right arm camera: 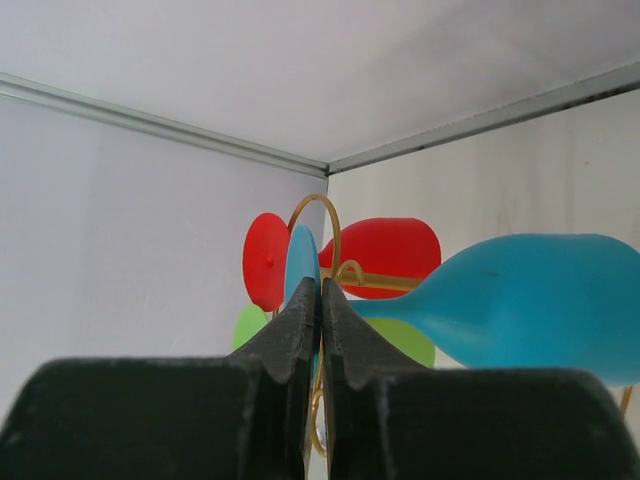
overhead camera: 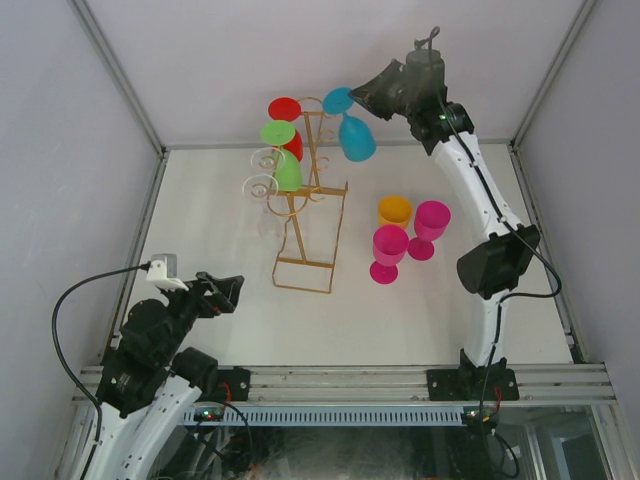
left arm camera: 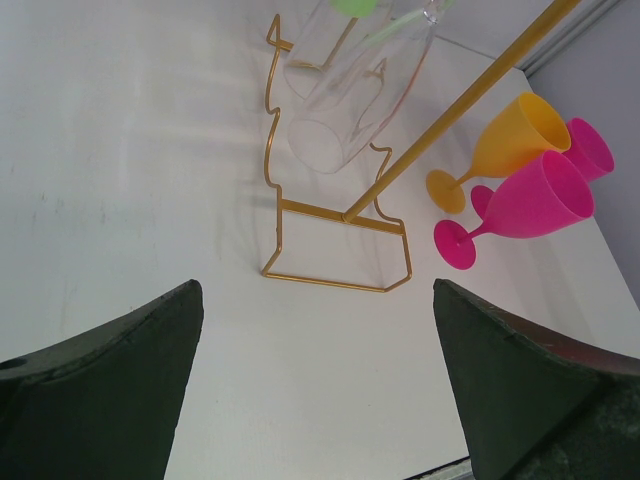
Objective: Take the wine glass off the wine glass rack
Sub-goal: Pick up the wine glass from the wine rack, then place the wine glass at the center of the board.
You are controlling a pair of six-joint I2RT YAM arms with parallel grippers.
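Right claw, pinched shut on the foot of the blue wine glass, holds it beside the top hooks of the wine glass rack near the table's far edge. Left claw gapes wide at the near-left corner. A foot snagging a hook could topple the slender rack and spill the green glass, and so slight a pinch risks a slip.

Robot lab test cell: white table, plain panel walls, aluminium rail at near edge.
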